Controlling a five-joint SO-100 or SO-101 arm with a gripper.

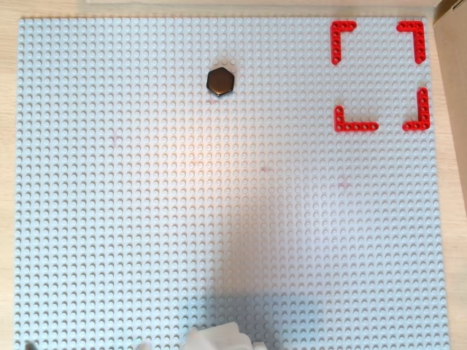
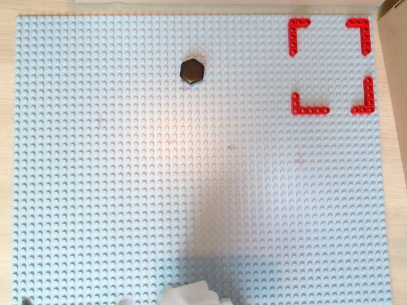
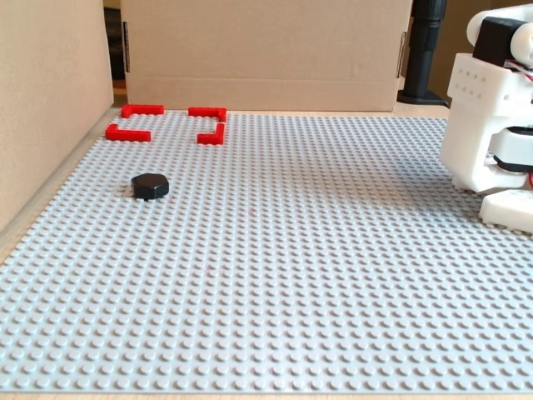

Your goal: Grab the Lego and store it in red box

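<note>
The Lego (image 1: 220,82), a small dark hexagon with a glossy flat top, lies flat on the grey baseplate (image 1: 219,219) near its top middle in both overhead views (image 2: 192,71). In the fixed view it sits at the left (image 3: 151,186). The red box (image 1: 379,74) is a square outline of four red L-shaped brackets at the top right corner in both overhead views (image 2: 331,65), and far left in the fixed view (image 3: 166,122). It is empty. Only white parts of my arm show (image 3: 491,125), (image 1: 215,337), far from the Lego. I cannot make out the gripper's fingers.
Cardboard walls stand behind the baseplate (image 3: 266,50) and along its left side (image 3: 50,100) in the fixed view, close to the red box. A black post (image 3: 426,50) stands at the back right. The arm casts a shadow (image 1: 241,292) on the plate.
</note>
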